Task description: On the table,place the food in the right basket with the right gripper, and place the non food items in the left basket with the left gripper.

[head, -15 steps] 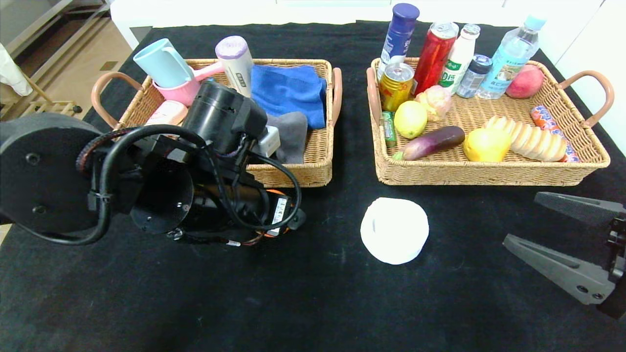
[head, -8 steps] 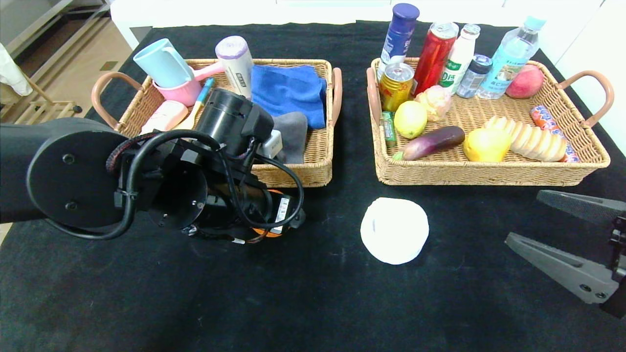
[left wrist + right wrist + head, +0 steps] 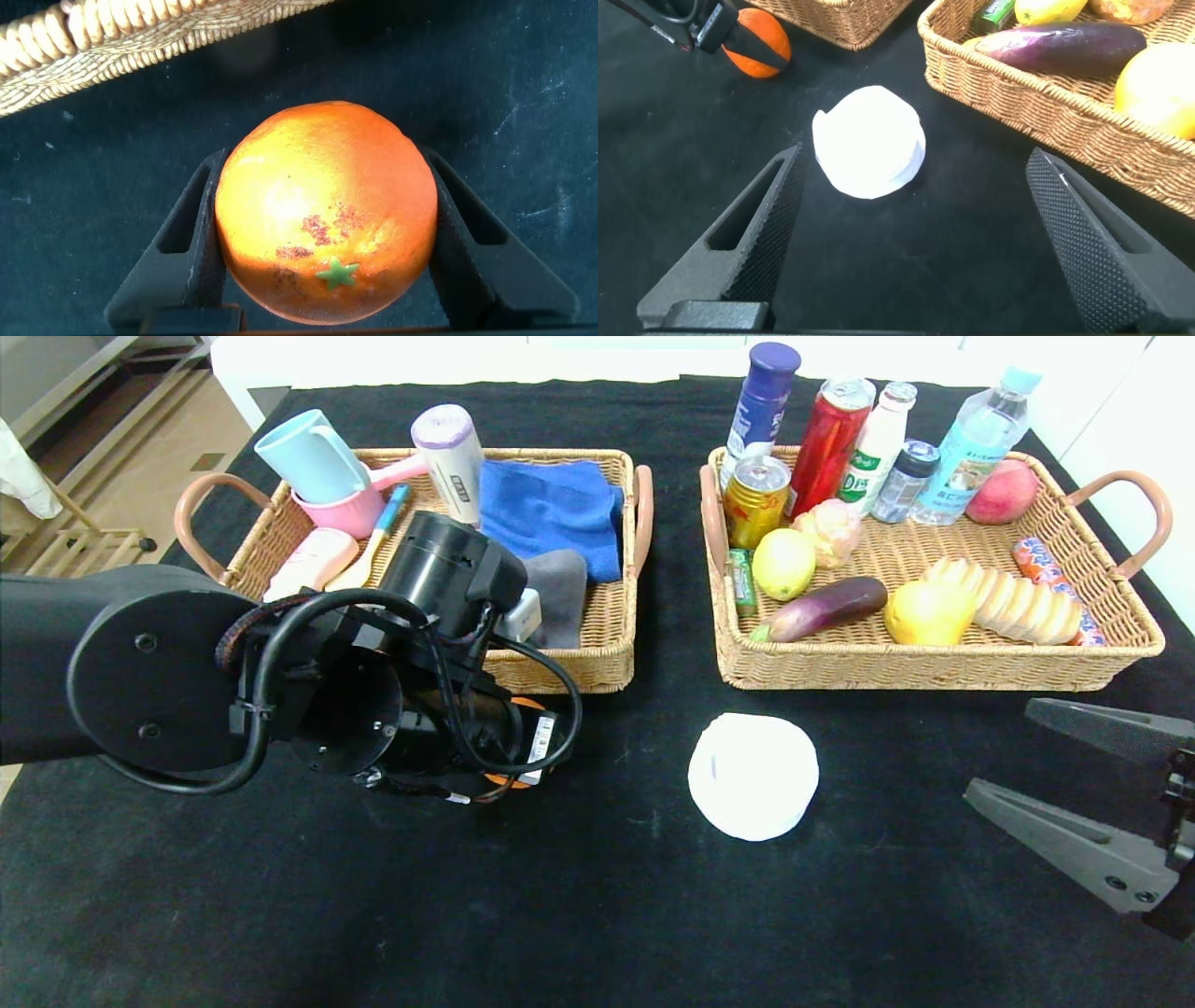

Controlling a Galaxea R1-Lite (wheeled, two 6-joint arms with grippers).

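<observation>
Between the left gripper's (image 3: 327,233) fingers sits the orange (image 3: 327,210), now clamped after they were apart; food in the wrong hand.

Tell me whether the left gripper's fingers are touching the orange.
Touching. In the left wrist view the orange sits between the left gripper, both fingers pressed against its sides with no gap showing.
</observation>
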